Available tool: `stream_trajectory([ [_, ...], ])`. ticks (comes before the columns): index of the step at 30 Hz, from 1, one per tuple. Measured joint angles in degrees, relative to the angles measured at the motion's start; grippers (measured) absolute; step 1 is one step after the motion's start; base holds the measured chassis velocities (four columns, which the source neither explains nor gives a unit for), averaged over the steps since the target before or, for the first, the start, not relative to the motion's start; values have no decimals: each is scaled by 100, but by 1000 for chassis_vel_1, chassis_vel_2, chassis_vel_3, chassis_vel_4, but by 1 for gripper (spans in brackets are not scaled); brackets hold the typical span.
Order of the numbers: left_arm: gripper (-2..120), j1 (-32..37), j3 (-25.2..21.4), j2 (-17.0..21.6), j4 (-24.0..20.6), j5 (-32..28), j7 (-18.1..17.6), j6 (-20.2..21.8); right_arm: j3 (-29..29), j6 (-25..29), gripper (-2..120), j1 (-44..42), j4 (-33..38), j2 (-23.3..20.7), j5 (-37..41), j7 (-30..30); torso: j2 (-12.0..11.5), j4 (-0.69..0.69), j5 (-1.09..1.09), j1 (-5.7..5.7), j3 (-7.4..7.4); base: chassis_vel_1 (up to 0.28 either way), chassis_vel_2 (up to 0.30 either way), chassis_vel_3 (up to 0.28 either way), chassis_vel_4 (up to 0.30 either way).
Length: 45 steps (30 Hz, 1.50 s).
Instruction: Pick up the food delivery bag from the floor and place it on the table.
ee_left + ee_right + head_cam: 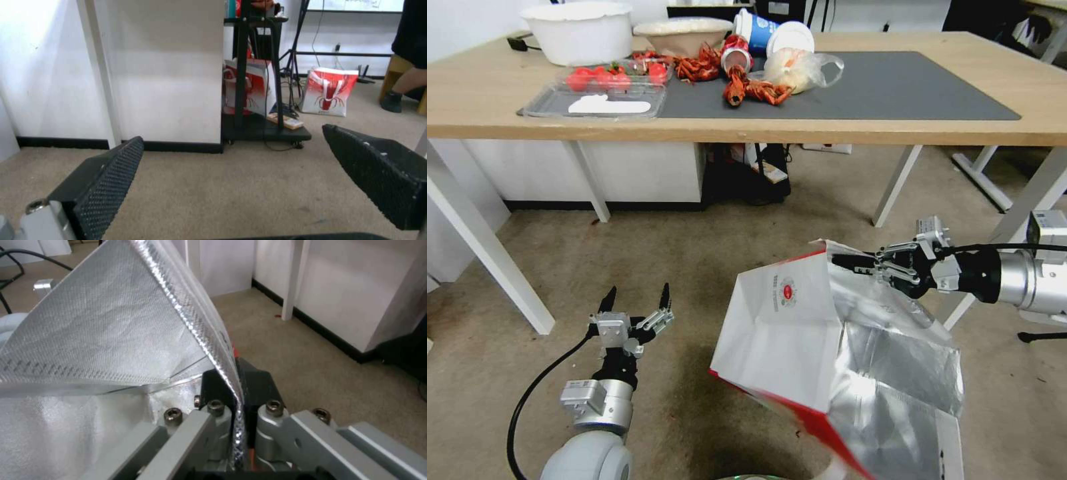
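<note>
The food delivery bag (800, 333), white with a red edge and silver foil lining, hangs tilted above the floor (694, 267) at the lower right of the head view. My right gripper (854, 262) is shut on the bag's upper rim; in the right wrist view the foil edge of the bag (133, 323) runs between its pinched fingers (256, 386). My left gripper (635, 298) is open and holds nothing, low over the floor to the left of the bag. Its two black pads (106, 180) stand wide apart in the left wrist view. The light-wood table (894, 130) with its dark grey mat (880, 87) stands ahead.
On the table's left half lie a white bowl (579, 30), a beige bowl (684, 33), a clear tray of strawberries (597, 90), crayfish (754, 90), a clear plastic bag (800, 67) and cups (757, 30). White table legs (494, 260) flank the floor. Red-and-white bags (328, 91) stand behind.
</note>
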Motion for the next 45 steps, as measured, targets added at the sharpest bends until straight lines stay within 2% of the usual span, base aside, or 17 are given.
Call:
stream_trajectory([
  [15, 100, 22, -26, 12, -50, -8, 1, 5, 11, -103, 0, -17, 128, -146, 171, 5, 0, 0, -1, 0, 0, 0, 0, 0, 0],
  [24, 100, 31, -86, 1, -60, -49, 133, -81, 22, -118, 0, -36, 136, -116, 95, -48, 34, 0, 0, 4, 13, 0, 0, 0, 0],
  [31, 100, 34, -127, -18, -60, -57, 175, -91, 22, -164, 0, -33, 139, -150, 115, -90, 354, 0, 0, -1, 339, 0, 0, 0, 0],
  [36, 100, 31, -160, -21, -60, -66, 205, -92, 22, -164, 0, -35, 136, -202, 177, -102, 477, 0, 0, 11, 449, 0, 0, 0, 0],
  [39, 100, 28, -177, -23, -66, -76, 214, -98, 22, -174, 0, -36, 148, -257, 217, -135, 632, 0, 0, 47, 575, 0, 0, 0, 0],
  [45, 100, 31, -181, -22, -88, -77, 216, -99, 23, -188, 0, -36, 167, -265, 233, -154, 784, 0, 0, 81, 695, 0, 0, 0, 0],
])
